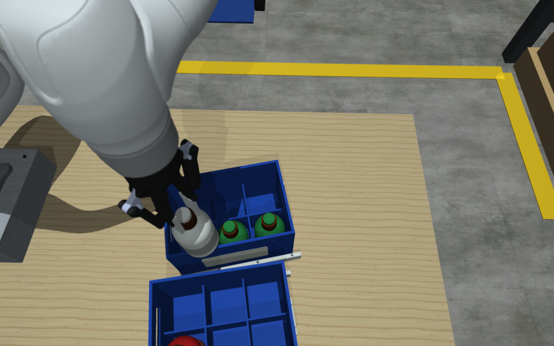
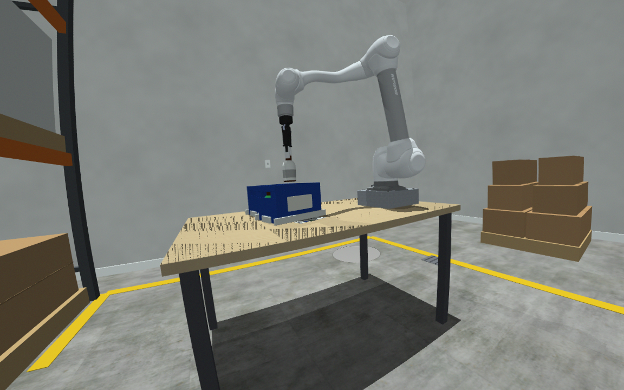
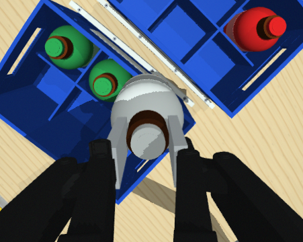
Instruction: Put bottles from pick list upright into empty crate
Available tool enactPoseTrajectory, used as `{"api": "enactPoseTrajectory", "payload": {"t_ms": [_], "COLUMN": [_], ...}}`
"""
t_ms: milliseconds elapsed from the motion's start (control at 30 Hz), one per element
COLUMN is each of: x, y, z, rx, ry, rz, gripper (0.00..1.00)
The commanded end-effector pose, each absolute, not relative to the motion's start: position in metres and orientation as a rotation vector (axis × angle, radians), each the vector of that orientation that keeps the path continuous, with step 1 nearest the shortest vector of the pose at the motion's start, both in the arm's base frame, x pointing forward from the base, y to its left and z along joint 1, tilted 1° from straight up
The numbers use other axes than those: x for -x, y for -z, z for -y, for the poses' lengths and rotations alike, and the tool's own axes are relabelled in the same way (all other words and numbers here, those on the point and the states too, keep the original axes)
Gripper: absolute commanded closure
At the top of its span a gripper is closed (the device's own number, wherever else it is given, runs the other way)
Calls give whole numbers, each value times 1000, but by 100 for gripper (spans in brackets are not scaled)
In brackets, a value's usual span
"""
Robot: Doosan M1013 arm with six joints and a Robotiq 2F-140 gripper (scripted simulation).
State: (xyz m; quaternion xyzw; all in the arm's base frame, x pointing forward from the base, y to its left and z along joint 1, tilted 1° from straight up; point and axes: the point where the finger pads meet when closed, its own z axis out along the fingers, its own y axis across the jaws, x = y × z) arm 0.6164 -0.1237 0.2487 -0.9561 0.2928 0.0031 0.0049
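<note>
Two blue crates sit side by side on the table (image 1: pixel 356 180). One crate (image 1: pixel 281 202) holds two green bottles (image 1: pixel 269 224); the other crate (image 3: pixel 260 90) holds a red bottle (image 3: pixel 254 29). The gripper (image 3: pixel 148 139) hangs with jaws clamped on the neck of a white bottle (image 3: pixel 147 107), upright above the green-bottle crate's corner. It looks rigid, smooth, probably slippery; the neck under the cap seems the safest hold.

Two crates (image 1: pixel 279 202) (image 1: pixel 289 301) sit side by side (rail (image 1: pixel 261 261) between) on table (image 1: pixel 356 172).

crates (image 1: pixel 286 234) blue | 2 btls (image 1: pixel 269 226) green | 1 btl (image 3: pixel 252 29) red | held btl (image 3: pixel 147 107) white, brown neck | gripper (image 3: pixel 148 157) blk
</note>
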Motion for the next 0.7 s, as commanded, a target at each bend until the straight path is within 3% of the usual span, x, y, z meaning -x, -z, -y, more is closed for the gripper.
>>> {"api": "enactPoseTrajectory", "payload": {"t_ms": [0, 667], "x": [-614, -600], "y": [-249, -249], "z": [120, 89], "rx": [2994, 2994], "ry": [-10, -10], "rz": [-917, -917], "gripper": [100, 100]}}
